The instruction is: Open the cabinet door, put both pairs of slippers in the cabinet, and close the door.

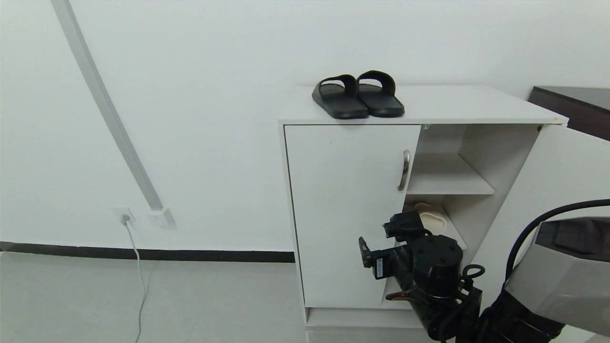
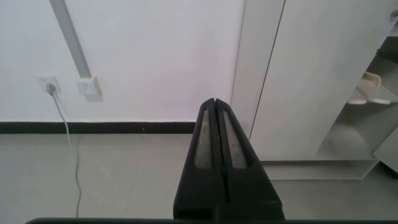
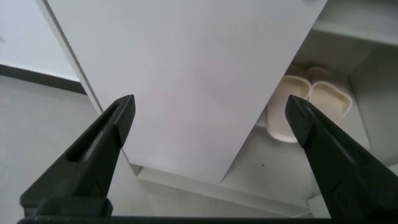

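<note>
A pair of black slippers (image 1: 358, 96) lies on top of the white cabinet (image 1: 457, 102). The cabinet's left door (image 1: 348, 209) is closed, and its right door (image 1: 548, 190) stands swung open. A pair of beige slippers (image 1: 431, 219) (image 3: 305, 102) (image 2: 372, 89) rests on a lower shelf inside. My right gripper (image 1: 381, 238) (image 3: 210, 104) is open and empty, low in front of the closed door's edge and well short of the beige slippers. My left gripper (image 2: 215, 107) is shut on nothing, low over the floor to the left of the cabinet.
The upper shelf (image 1: 448, 178) inside is bare. The left door carries a metal handle (image 1: 404, 169). On the wall to the left are a socket with a hanging cable (image 1: 125, 219) and a slanted conduit (image 1: 102, 102). A dark tabletop (image 1: 572, 107) stands behind on the right. Open floor (image 1: 143, 300) lies to the left.
</note>
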Controlling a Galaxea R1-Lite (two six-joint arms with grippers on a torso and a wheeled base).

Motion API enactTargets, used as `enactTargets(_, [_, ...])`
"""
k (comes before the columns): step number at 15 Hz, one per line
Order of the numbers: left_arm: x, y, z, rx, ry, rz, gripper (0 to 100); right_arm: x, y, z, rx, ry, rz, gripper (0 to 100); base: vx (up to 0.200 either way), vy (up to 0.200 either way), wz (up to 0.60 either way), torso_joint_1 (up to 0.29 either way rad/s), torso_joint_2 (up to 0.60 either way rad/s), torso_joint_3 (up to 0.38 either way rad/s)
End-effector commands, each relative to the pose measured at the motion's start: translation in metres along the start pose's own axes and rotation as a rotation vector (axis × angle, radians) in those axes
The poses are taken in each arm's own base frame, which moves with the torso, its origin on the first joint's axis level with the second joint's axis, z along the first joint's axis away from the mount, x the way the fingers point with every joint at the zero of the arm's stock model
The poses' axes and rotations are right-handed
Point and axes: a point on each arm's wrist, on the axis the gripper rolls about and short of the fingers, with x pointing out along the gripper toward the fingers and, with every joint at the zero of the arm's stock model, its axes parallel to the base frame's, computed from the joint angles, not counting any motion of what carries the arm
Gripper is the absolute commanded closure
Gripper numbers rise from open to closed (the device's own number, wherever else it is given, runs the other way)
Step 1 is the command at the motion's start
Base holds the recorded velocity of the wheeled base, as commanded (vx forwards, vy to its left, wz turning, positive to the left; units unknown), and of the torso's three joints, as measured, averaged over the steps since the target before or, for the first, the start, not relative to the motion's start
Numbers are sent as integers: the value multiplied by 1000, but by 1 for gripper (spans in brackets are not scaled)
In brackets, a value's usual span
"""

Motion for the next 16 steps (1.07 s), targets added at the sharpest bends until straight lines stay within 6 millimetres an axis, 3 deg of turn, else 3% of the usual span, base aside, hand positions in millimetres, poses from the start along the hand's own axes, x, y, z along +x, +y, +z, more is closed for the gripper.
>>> enactTargets(1, [0,0,0,-1,2,0,100,0,0,1,1,-2,0,0,0,0,0,129,-461,-339])
enactTargets(16, [0,0,0,-1,2,0,100,-1,0,1,-15,-7,3,0,0,0,0,187,-503,-321])
